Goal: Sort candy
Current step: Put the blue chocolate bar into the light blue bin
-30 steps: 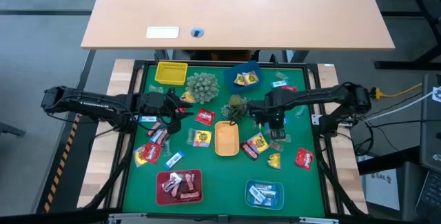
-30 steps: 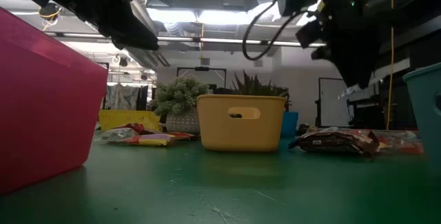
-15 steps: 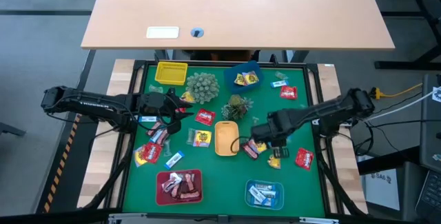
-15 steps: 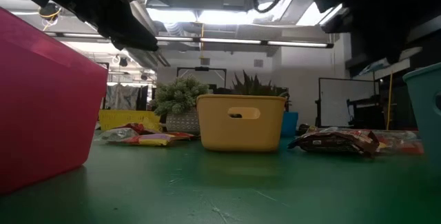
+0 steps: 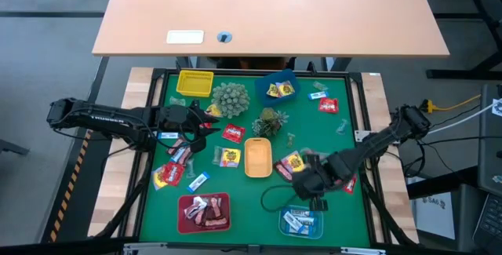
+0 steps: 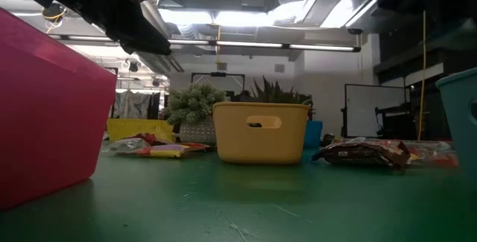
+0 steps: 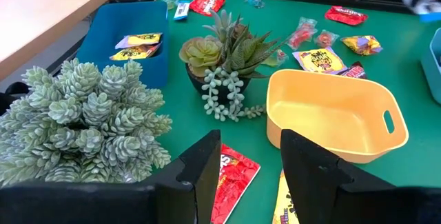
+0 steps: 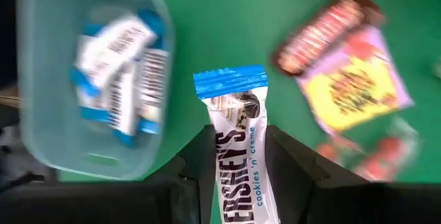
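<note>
Candy lies scattered on the green mat (image 5: 235,180): a red sweet (image 5: 233,133), yellow ones (image 5: 229,157) and a brown-pink one (image 5: 285,170) among them. My right gripper (image 5: 315,186) hangs over the mat's near right part, beside the light-blue tray (image 5: 302,221), shut on a blue-white candy bar (image 8: 238,141). That tray (image 8: 41,114) holds more blue-white bars. My left gripper (image 7: 251,176) stands open at the mat's left (image 5: 205,125), above a red sweet (image 7: 231,182), nothing between its fingers. My right gripper pinches the blue-white bar by its two long edges (image 8: 219,156) between its two fingers. The fingers point down and lie along the bar. The bar's blue crimped end (image 8: 231,80) sticks out past the fingertips. The bar is lifted clear of the mat.
An orange tray (image 5: 258,158) stands mid-mat and a red tray (image 5: 205,212) with brown-pink sweets at the near edge. A yellow tray (image 5: 194,82) and a blue tray (image 5: 278,86) stand along the far edge. A spiky pale plant ball (image 5: 229,98) and a small succulent (image 5: 269,122) stand between them.
My right gripper has swung from beside the succulent at mid-mat toward the near edge, ending next to the light-blue tray, and its wrist has turned on the way.
</note>
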{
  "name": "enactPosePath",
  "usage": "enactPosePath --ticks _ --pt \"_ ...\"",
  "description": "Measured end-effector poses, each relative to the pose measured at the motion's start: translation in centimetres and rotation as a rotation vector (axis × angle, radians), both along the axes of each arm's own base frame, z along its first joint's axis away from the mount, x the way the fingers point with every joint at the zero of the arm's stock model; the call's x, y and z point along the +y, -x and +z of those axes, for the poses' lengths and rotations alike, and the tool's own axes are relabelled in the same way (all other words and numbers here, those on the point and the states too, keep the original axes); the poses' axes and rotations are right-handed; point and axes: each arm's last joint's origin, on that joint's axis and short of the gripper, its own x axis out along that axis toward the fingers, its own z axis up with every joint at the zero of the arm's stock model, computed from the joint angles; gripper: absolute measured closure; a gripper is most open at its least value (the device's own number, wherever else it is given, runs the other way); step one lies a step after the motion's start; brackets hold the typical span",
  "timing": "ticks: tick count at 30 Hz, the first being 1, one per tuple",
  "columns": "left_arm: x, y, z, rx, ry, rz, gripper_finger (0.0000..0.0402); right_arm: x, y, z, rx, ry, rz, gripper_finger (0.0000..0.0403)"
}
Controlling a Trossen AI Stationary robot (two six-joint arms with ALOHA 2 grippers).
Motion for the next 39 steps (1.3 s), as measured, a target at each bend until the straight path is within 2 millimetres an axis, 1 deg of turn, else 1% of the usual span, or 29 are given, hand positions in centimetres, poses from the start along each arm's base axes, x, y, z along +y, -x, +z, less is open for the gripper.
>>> enactPosePath --ticks 7,11,16,36,39 --pt "0.0 0.0 0.0 0.0 0.0 0.0 0.0263 3.6 0.3 0.6 -0.142 -0.15 0.093 0.0294" --pt "0.0 0.0 0.0 0.0 0.0 0.0 0.0263 4.8 0.3 1.0 -0.208 -0.198 0.131 0.0294" --pt "0.0 0.0 0.0 0.0 0.0 0.0 0.0263 5.3 0.4 1.1 -0.223 -0.219 0.146 0.0294" --pt "0.0 0.0 0.0 0.0 0.0 0.0 0.0263 5.3 0.5 1.1 -0.205 -0.243 0.157 0.0294" --pt "0.0 0.0 0.0 0.0 0.0 0.0 0.0263 5.3 0.5 1.1 -0.205 -0.243 0.157 0.0281"
